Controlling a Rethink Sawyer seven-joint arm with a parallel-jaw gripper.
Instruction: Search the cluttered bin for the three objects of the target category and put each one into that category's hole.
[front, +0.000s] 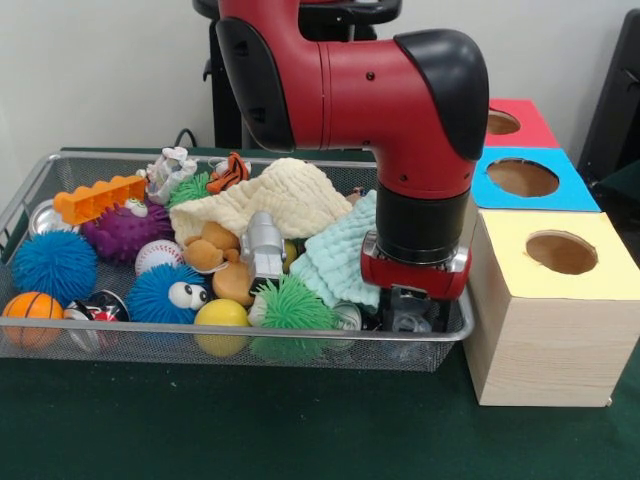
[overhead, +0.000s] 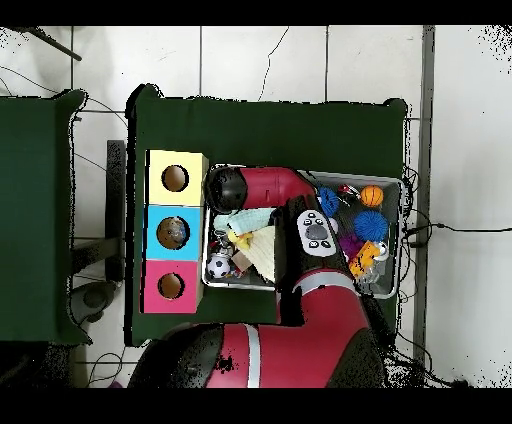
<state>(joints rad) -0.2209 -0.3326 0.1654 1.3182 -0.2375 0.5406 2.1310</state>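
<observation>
Reaching down into the wire bin (front: 40, 190), the hand (front: 408, 312) sits low at the end beside the yellow-topped box (front: 560, 300); fingers hidden in the clutter, can't tell if clenched or released. Mint cloth (front: 335, 262) touches it on the side away from the boxes, green spiky ball (front: 292, 305) just past that. Blue-topped box (front: 530, 180) and red-topped box (front: 520, 122) lie behind.

Overhead: arm covers the hand; bin (overhead: 402, 215) beside three boxes (overhead: 175, 232) on the green tabletop (overhead: 260, 125). Target category unclear.
</observation>
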